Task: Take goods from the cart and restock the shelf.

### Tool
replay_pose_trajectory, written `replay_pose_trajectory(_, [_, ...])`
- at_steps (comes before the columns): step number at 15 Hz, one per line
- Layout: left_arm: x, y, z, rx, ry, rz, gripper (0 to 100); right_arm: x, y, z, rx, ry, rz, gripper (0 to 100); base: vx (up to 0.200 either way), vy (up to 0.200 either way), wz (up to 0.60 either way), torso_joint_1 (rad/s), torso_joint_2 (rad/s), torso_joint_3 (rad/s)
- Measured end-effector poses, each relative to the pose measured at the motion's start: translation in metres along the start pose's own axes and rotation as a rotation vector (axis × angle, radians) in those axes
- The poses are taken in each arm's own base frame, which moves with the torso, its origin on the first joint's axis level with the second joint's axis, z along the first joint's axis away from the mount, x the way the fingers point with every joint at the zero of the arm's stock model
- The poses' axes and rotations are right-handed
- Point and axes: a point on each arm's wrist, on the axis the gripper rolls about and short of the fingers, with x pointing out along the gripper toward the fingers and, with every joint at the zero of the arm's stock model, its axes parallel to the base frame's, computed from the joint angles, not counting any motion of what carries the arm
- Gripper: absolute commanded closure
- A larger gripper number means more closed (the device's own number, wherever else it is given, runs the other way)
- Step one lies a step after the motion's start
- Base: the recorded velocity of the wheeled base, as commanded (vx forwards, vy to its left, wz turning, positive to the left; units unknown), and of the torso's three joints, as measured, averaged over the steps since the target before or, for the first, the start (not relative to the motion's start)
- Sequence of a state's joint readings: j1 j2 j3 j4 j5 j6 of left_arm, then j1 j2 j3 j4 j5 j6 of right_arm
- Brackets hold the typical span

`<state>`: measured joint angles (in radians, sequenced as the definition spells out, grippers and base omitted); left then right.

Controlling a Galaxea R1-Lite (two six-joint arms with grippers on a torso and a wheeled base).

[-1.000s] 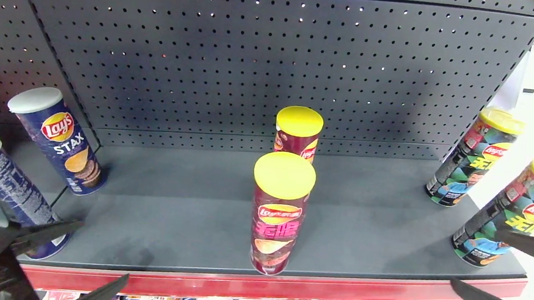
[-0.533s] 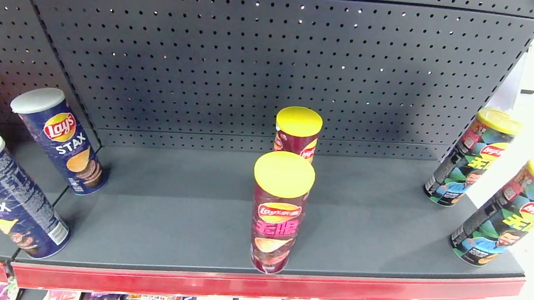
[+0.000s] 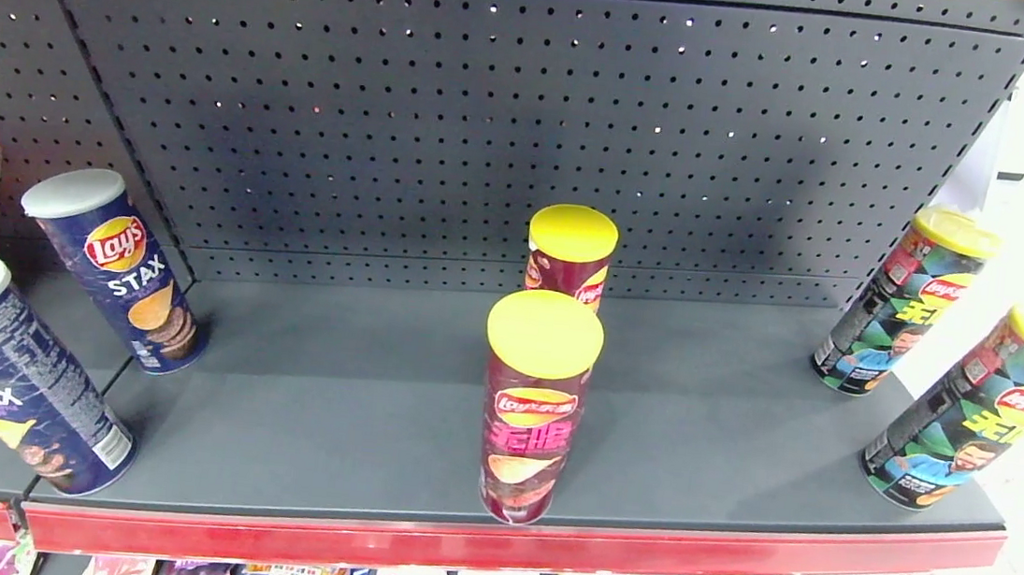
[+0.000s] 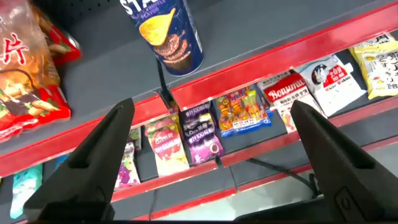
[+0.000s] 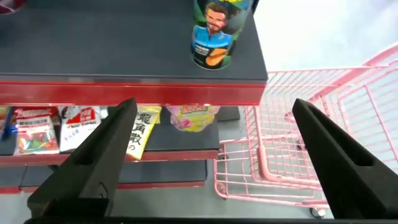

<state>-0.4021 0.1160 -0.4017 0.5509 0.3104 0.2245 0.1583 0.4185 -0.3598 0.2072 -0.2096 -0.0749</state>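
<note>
While the left gripper (image 4: 211,109) and right gripper (image 5: 212,106) hang wide open and empty before the shelf (image 3: 350,403), the cart (image 5: 323,149) stands low at right. Cans (image 3: 536,412) on the shelf look light, stiff and smooth; grip one mid-body.

The shelf deck (image 3: 350,403) is matt dark grey and smooth, seemingly painted metal, and the perforated back panel (image 3: 489,135) has the same dull finish. The red front edge strip (image 3: 497,544) is glossier. The chip canisters (image 3: 535,421) wear shiny printed wraps under smooth plastic lids (image 3: 545,333). The cart (image 5: 311,73) is pink coated wire. On the lower shelf, the snack packets (image 4: 242,112) are glossy film.
</note>
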Motion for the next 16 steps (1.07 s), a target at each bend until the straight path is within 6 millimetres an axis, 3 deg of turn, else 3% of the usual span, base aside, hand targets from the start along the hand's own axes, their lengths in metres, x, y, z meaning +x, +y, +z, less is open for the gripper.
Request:
replay_pose_trajectory(3, [0.0001,-0.0003,-0.0010,0.001,-0.003,-0.005,0,-0.0010,-0.0002,-0.0016,-0.023,-0.005,-0.005,0,-0.200,0.000,0.00,0.009,0.01,-0.001])
replay_pose_trajectory(16, [-0.0013,0.0006,-0.0001,-0.003,-0.026,-0.010,0,-0.0015,0.0004,-0.0099,-0.028,-0.004,-0.001,0,0.000,0.000,0.05,0.001,0.00,0.000])
